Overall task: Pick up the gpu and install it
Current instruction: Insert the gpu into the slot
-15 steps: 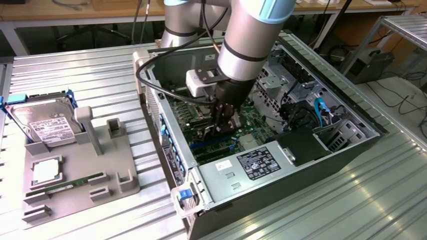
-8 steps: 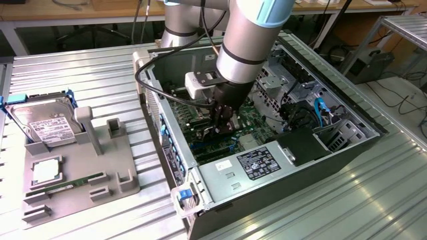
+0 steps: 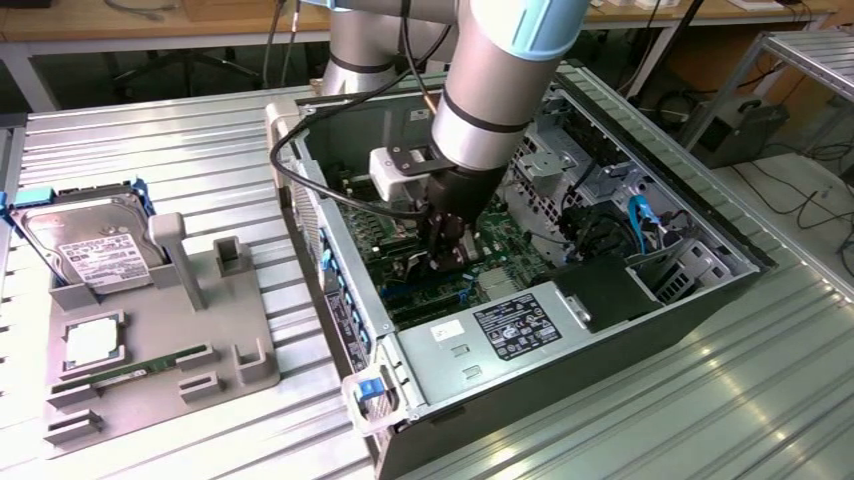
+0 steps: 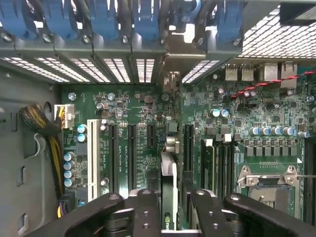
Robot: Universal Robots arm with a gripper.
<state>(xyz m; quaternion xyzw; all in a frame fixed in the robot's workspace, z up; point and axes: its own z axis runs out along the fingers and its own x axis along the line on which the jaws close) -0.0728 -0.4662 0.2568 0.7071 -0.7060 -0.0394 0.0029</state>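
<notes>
GPU [image 4: 169,197]: seen edge-on in the wrist view, standing upright between the gripper fingers, its lower edge over the motherboard's expansion slots; its silver bracket end points toward the rear slot openings.
Computer case [image 3: 694,215]: lies open on the ribbed metal table [image 3: 160,150]; the arm reaches down into it in the exterior view.
Motherboard [image 4: 247,113]: green, several black slots run parallel; the card sits in line with one near the middle, full seating cannot be confirmed.
Parts tray [image 3: 200,330]: grey, at the exterior view's left, with the hard drive [image 3: 87,245] and memory stick [image 3: 134,368] left in it.
Gripper [image 4: 169,205]: fingers stand at a middling width, opening beside the card's two faces.
Risk, misalignment: if the card edge is offset from its slot, pressing down is judged likely to stress the connector or board.
Risk, bracket: the bracket tab may catch on the rear frame [image 4: 177,49] and leave the card tilted.
Risk, slip: a narrow hold on smooth faces may let the card rotate.
</notes>
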